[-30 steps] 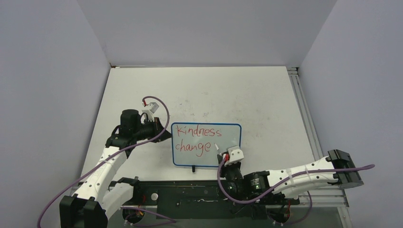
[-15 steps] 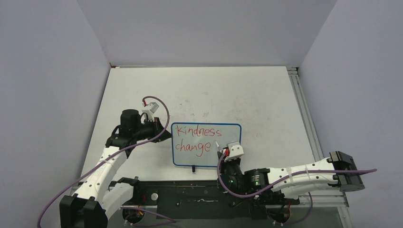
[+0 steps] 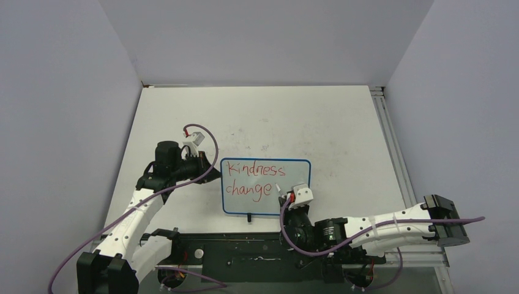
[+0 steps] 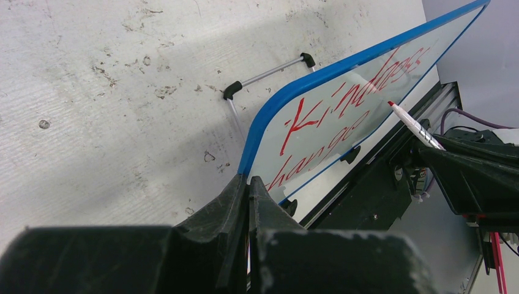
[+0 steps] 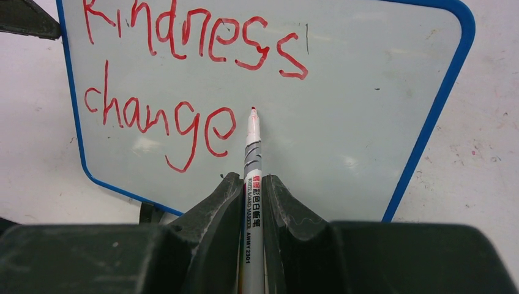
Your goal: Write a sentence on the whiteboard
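The whiteboard point(image 3: 294, 199), white with a blue frame, lies mid-table and reads "Kindness change" in red. My left gripper point(image 3: 211, 169) is shut on the board's left edge; in the left wrist view the blue frame point(image 4: 278, 116) runs into the closed jaws of the left gripper point(image 4: 249, 182). My right gripper point(image 3: 287, 197) is shut on a red whiteboard marker point(image 5: 252, 184). The marker's tip point(image 5: 253, 111) points at the board point(image 5: 367, 104) just right of the "e" of "change". I cannot tell if the tip touches the surface. The marker also shows in the left wrist view point(image 4: 413, 124).
A black clip point(image 3: 248, 216) sticks out of the board's near edge. The board's metal stand leg point(image 4: 263, 76) rests on the scuffed tabletop point(image 3: 318, 122). A black base rail point(image 3: 245, 251) runs along the near edge. An aluminium rail point(image 3: 392, 147) borders the right side.
My right gripper with the marker has stayed beside the "e" of "change". The left arm and the board have not moved.
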### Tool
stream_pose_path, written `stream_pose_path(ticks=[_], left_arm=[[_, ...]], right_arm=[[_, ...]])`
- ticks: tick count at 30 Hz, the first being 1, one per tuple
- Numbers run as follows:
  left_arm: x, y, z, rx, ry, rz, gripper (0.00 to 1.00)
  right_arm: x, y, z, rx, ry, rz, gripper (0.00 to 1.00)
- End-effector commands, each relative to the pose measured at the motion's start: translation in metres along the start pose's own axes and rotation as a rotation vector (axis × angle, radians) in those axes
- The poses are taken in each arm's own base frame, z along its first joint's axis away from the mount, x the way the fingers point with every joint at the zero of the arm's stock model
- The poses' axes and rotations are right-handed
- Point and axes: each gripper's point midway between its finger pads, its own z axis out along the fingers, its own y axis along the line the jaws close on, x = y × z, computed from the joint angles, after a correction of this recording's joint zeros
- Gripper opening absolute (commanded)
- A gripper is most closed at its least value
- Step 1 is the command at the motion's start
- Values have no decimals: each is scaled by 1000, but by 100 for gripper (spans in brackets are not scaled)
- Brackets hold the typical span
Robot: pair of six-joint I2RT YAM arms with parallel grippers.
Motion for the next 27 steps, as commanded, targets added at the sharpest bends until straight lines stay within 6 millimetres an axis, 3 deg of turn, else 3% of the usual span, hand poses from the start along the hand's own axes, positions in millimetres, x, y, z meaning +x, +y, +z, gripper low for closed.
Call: stream_pose_path(ticks=[1,27], left_arm=[[-19,-12,-3,30,-44,46,0],[-18,-12,-3,31,-43,45,0]], right_arm=[[2,0,-2,6,-7,27,5],[21,3,4,-2,52,-1,5]])
